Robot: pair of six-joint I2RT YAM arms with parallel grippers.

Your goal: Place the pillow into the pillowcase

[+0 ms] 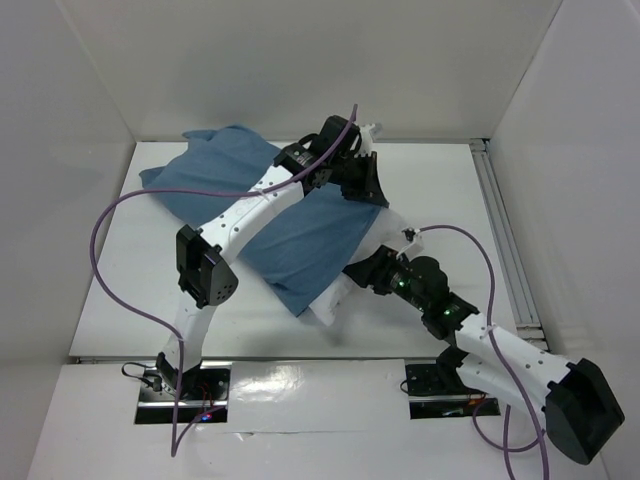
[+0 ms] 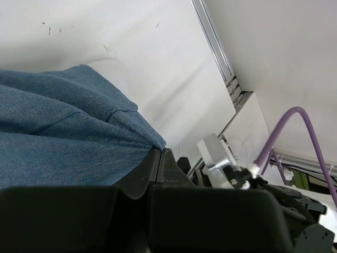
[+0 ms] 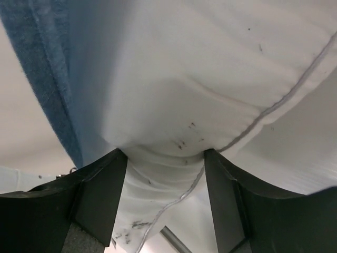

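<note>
The blue pillowcase lies crumpled across the table from back left to centre, with the white pillow poking out of its near end. My left gripper is at the pillowcase's right edge; the left wrist view shows its jaws pressed together on a fold of the blue pillowcase. My right gripper reaches the pillow's near end from the right. In the right wrist view its jaws stand wide apart, with a seamed bulge of the pillow between them. The pillowcase hem hangs at the left.
An aluminium rail runs along the table's right edge, also visible in the left wrist view as a rail. White walls enclose the table on three sides. Purple cables loop off both arms.
</note>
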